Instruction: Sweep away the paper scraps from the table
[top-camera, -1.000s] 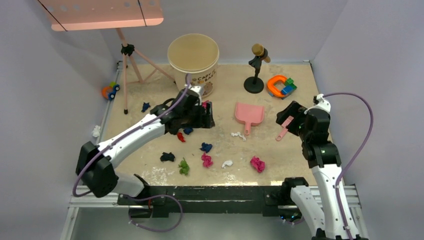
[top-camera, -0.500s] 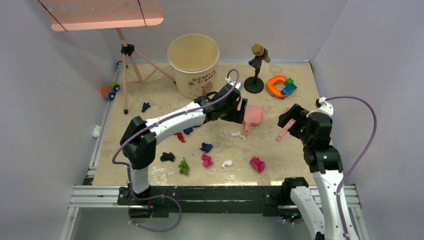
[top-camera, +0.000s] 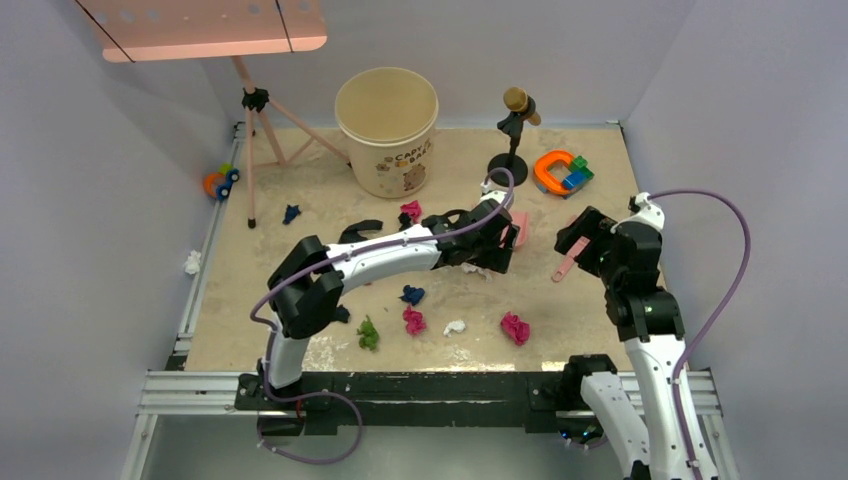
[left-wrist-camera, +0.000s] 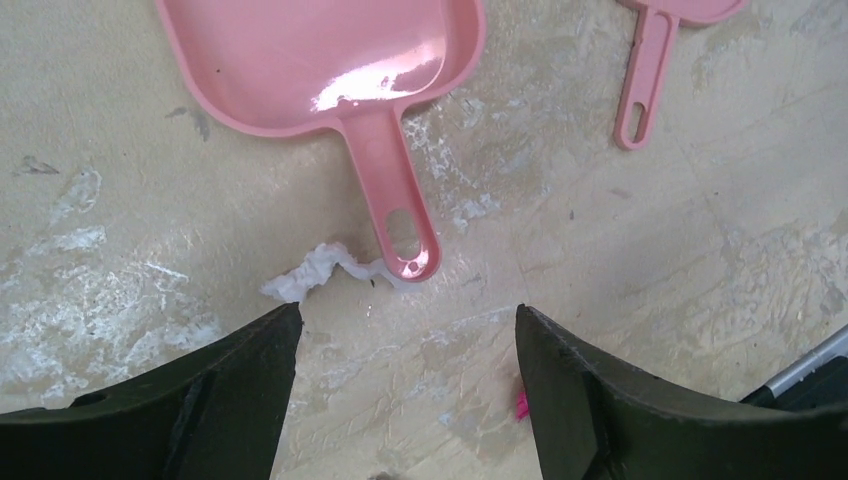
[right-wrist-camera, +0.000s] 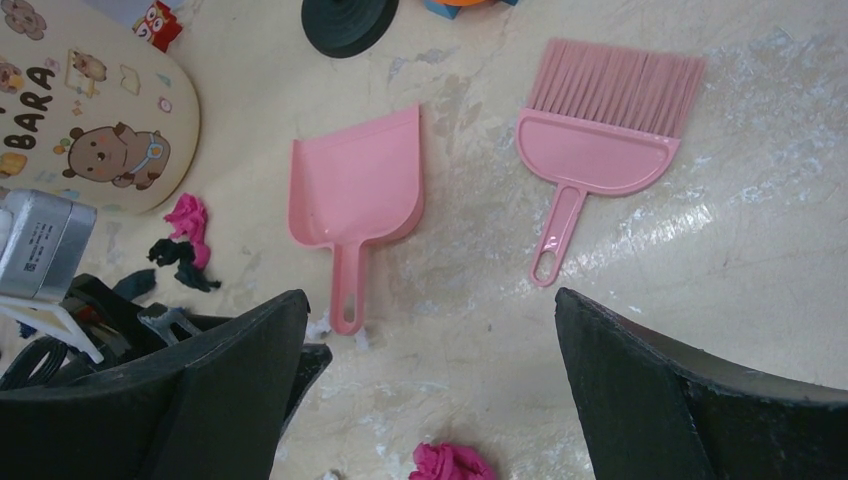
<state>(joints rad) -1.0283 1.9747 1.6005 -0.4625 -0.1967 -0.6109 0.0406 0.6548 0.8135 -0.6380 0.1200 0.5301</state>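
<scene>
L pincer (left-wrist-camera: 408, 320) swings right, now spread over glossy pink plastic dustpan (left-wrist-camera: 320, 60) handle, crumpled white scrap (left-wrist-camera: 310, 278) beside; R pincer (right-wrist-camera: 430, 300) spread above bristly brush (right-wrist-camera: 605, 150).

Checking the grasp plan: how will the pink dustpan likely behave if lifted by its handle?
The dustpan looks like thin glossy moulded plastic, so probably light and stiff. Its slim, smooth handle may swivel in a pinch. Lying flat on the table, it would likely slide, not tip, if nudged.
</scene>
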